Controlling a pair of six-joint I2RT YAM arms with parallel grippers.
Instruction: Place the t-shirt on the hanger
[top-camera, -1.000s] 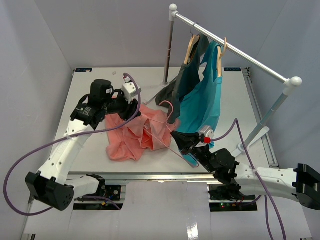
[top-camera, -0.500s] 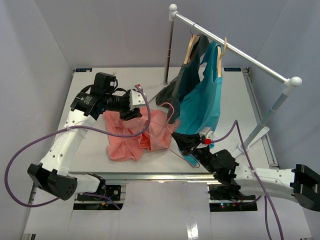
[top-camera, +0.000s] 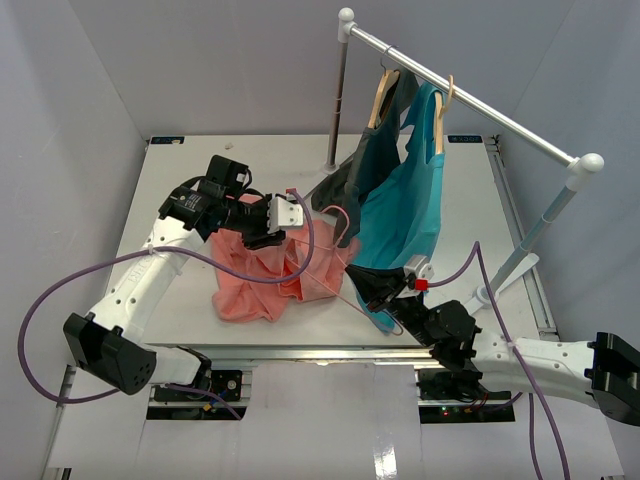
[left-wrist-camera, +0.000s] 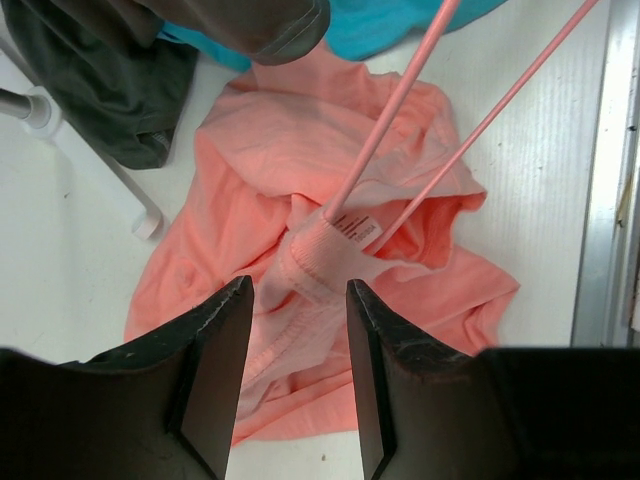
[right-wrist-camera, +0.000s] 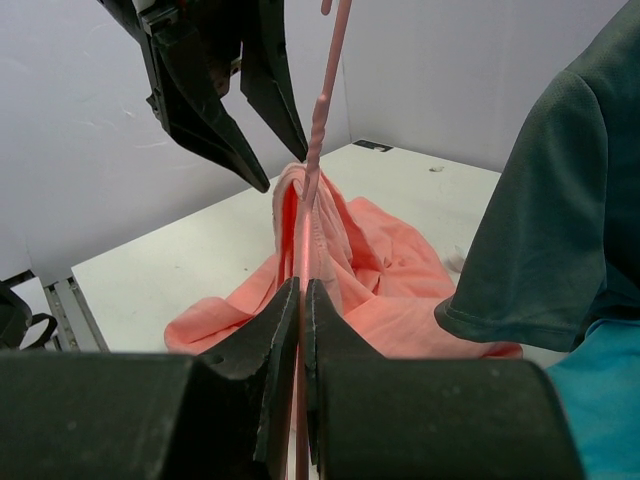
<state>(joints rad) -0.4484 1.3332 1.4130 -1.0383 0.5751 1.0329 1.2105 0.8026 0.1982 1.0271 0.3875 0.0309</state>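
The salmon t-shirt (top-camera: 250, 275) lies crumpled on the white table. Its collar is lifted onto one end of the thin pale-pink hanger (top-camera: 346, 226). My right gripper (top-camera: 366, 282) is shut on the hanger's rod (right-wrist-camera: 318, 130) and holds it tilted above the table. My left gripper (top-camera: 286, 214) is open and hovers just above the raised collar (left-wrist-camera: 315, 262), touching nothing. In the left wrist view the hanger's two rods (left-wrist-camera: 385, 120) run up and away from the collar. In the right wrist view the left gripper (right-wrist-camera: 250, 120) hangs open over the shirt (right-wrist-camera: 390, 265).
A clothes rack (top-camera: 470, 95) stands at the back right. It carries two light wooden hangers (top-camera: 380, 100) with a teal shirt (top-camera: 400, 215) and a dark grey shirt (top-camera: 355, 170), which hang down close to the hanger. The rack's foot (left-wrist-camera: 40, 110) is behind the t-shirt.
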